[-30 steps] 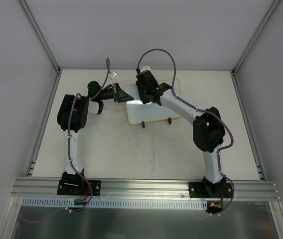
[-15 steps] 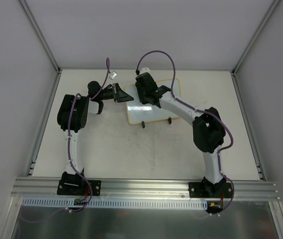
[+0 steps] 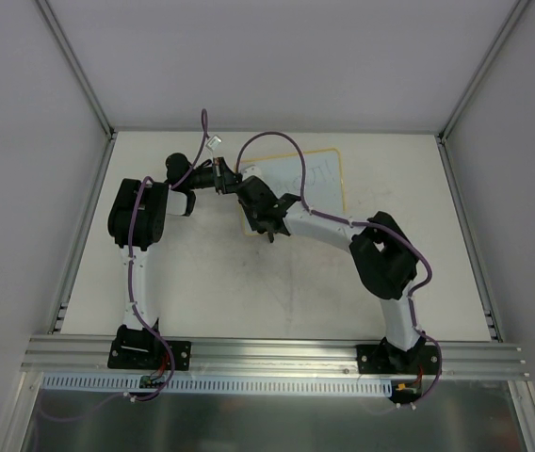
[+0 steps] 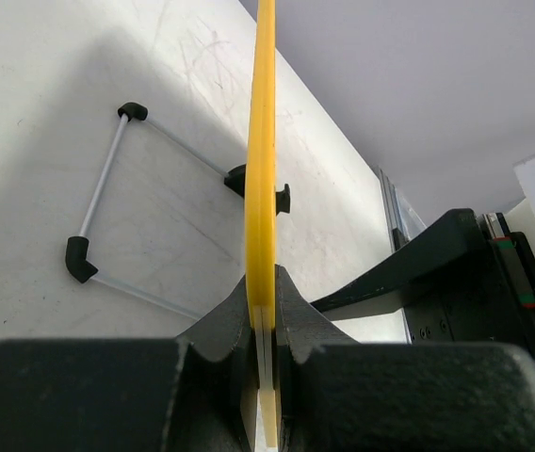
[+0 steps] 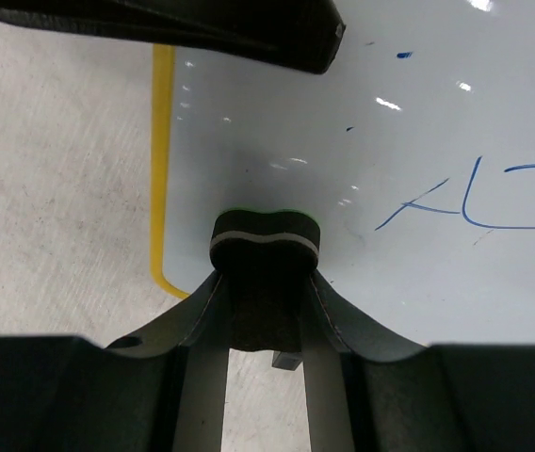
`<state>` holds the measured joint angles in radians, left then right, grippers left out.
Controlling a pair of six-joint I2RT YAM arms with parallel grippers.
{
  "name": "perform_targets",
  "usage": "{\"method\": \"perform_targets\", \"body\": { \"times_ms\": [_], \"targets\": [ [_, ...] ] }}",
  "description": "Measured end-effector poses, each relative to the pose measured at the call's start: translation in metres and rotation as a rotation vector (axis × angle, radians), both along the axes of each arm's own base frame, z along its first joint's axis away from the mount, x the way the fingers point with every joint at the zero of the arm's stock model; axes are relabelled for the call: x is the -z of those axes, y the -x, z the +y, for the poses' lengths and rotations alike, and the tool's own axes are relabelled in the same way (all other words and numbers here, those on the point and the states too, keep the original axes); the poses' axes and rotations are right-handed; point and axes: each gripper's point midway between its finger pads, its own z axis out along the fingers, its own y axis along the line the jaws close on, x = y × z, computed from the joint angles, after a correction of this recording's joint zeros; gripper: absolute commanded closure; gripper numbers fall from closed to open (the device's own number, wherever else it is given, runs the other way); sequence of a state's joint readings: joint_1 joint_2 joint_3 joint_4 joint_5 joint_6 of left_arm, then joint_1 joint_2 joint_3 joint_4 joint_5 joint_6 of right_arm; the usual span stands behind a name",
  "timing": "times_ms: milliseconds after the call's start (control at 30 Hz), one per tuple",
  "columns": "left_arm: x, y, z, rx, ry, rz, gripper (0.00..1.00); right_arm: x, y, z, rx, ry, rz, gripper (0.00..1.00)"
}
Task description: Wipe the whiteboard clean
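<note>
The whiteboard (image 3: 316, 181) sits far-centre on the desk (image 3: 230, 282). The left pincer (image 4: 263, 306) clamps its yellow left edge. The right pincer (image 5: 266, 282) pinches a black eraser (image 5: 266, 240) against the board's near-left corner. Blue writing (image 5: 475, 202) lies rightward, unobstructed.

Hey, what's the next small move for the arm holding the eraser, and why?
Probably slide the eraser in the right claw across the whiteboard toward the blue writing: it sits near a corner, the strokes are unerased, and the left claw clamps the frame.
</note>
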<state>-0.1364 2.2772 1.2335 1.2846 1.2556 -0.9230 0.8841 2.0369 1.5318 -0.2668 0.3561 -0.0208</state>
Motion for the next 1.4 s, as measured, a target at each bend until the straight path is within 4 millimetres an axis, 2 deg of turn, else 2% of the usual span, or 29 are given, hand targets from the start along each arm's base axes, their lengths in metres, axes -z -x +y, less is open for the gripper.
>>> {"method": "perform_targets", "body": {
  "times_ms": [400, 533, 700, 933, 1233, 1400],
  "targets": [
    [-0.002, 0.001, -0.001, 0.002, -0.001, -0.013, 1.0, -0.006, -0.003, -0.002, 0.011, -0.016, 0.021, 1.0],
    [-0.002, 0.001, -0.001, 0.002, -0.001, -0.013, 1.0, -0.02, -0.018, -0.005, 0.027, -0.02, 0.008, 1.0],
    [-0.002, 0.0, -0.001, -0.001, 0.0, -0.013, 1.0, -0.047, -0.049, -0.007, 0.049, -0.047, -0.035, 1.0],
    [-0.001, 0.0, -0.001, -0.003, -0.001, -0.006, 1.0, -0.06, -0.067, -0.004, 0.055, -0.044, -0.064, 1.0],
    [0.0, 0.0, 0.0, -0.007, -0.001, 0.0, 1.0, -0.056, -0.067, -0.004, 0.063, -0.057, -0.08, 1.0],
    [0.0, 0.0, -0.001, -0.006, -0.001, -0.001, 1.0, -0.044, -0.056, -0.015, 0.076, -0.065, -0.07, 1.0]
  ]
}}
